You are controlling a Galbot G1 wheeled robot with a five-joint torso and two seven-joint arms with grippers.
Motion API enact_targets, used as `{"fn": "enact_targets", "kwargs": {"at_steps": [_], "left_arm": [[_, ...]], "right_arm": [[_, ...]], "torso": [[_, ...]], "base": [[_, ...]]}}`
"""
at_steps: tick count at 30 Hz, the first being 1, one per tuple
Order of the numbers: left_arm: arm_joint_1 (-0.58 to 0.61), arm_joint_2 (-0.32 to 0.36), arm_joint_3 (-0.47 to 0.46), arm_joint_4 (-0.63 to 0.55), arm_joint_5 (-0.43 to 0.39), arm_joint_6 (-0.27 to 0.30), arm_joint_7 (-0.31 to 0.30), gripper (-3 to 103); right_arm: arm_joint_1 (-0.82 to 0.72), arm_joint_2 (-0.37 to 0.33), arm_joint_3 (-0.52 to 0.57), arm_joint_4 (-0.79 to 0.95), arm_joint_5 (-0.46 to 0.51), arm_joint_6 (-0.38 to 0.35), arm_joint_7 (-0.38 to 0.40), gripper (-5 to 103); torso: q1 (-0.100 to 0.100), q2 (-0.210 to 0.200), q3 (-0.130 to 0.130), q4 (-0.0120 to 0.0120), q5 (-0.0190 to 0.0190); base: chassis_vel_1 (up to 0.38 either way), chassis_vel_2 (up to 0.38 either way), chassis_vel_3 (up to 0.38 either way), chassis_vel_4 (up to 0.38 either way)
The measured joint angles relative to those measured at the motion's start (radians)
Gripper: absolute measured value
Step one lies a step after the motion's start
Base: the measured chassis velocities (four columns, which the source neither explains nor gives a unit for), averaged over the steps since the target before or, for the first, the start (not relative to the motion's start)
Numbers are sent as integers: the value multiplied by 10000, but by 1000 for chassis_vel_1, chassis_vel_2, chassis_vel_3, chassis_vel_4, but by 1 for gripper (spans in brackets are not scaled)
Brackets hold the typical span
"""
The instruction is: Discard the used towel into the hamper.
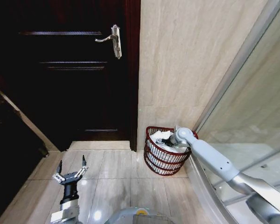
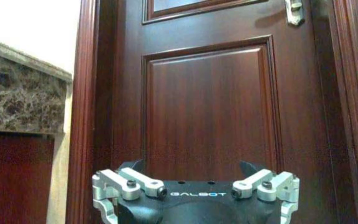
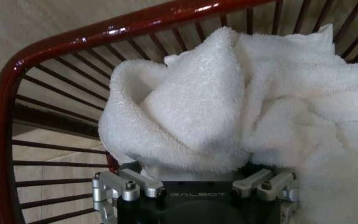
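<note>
Right gripper (image 3: 195, 175) jaws are open at the fluffy white towel (image 3: 241, 107) inside the reddish-brown slatted hamper (image 1: 164, 156); left gripper (image 1: 71, 170) hangs jaws spread, empty

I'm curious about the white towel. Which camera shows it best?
The right wrist view: the towel bunches in folds against the right gripper, inside the hamper. The head view shows it as a small white heap in the hamper. The left wrist view faces the door.
</note>
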Motion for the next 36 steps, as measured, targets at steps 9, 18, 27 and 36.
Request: {"fn": "enact_targets", "kwargs": {"at_steps": [9, 18, 27, 36], "left_arm": [[-24, 0, 0, -95, 11, 102, 23, 100], [-110, 0, 79, -205, 73, 225, 39, 100], [-191, 0, 99, -363, -10, 368, 160, 100], [-410, 0, 221, -392, -377, 831, 523, 100]], "right_arm": [[-219, 123, 187, 203, -382, -1, -75, 100], [-1037, -814, 907, 3079, -3692, 215, -1290, 100], [-2014, -1294, 2032, 5462, -6598, 1142, -1691, 100], [-5425, -1714, 4123, 6689, -12274, 3836, -4249, 100]], "torso": [[1, -1, 3, -1, 4], [2, -3, 2, -2, 5], [2, -3, 1, 2, 1], [0, -3, -1, -3, 5]], "base": [[0, 0, 0, 0], [0, 0, 0, 0], [0, 0, 0, 0], [0, 0, 0, 0]]}}
